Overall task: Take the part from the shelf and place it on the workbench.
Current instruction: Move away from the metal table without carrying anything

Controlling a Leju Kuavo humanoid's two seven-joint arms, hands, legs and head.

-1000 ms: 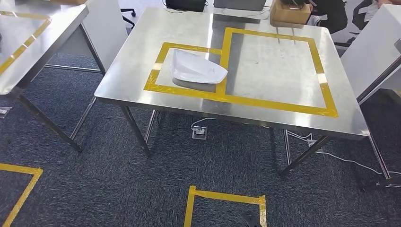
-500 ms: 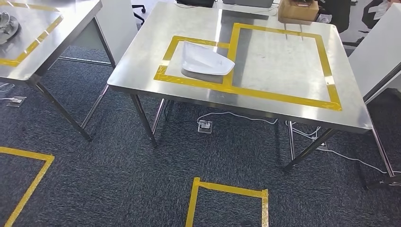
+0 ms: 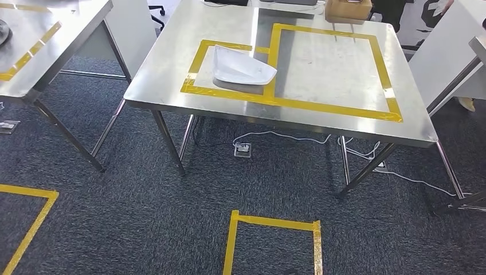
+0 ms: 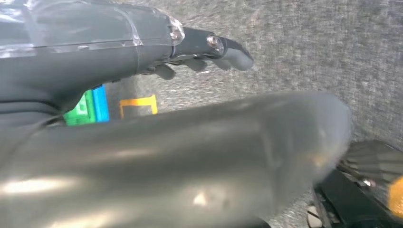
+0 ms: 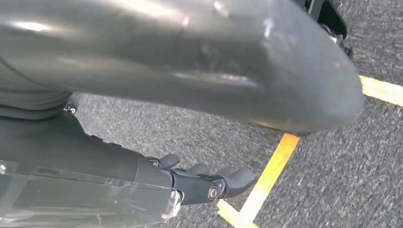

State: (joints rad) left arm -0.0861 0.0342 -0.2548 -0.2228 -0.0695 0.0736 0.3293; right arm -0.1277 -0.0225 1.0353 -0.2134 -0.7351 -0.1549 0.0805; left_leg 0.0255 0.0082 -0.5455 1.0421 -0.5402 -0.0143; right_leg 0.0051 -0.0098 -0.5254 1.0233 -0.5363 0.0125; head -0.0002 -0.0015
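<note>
A white curved part point(image 3: 240, 67) lies flat on the steel workbench point(image 3: 321, 117), inside the smaller yellow-taped square at its left side. The larger taped rectangle beside it is bare. My left hand point(image 4: 180, 137) hangs over the dark carpet with its fingers point(image 4: 209, 52) stretched out and nothing in it. My right hand point(image 5: 190, 71) hangs the same way over the carpet, fingers point(image 5: 204, 178) extended and holding nothing. Both hands are far from the workbench.
A second steel table point(image 3: 34, 57) stands at the left. A cardboard box point(image 3: 347, 8) sits at the workbench's far edge. A floor socket point(image 3: 243, 150) and white cables lie under the bench. A yellow tape square point(image 3: 274, 229) marks the carpet in front.
The whole picture has shifted, so the camera has moved relative to the workbench. The white part stays in the same taped square.
</note>
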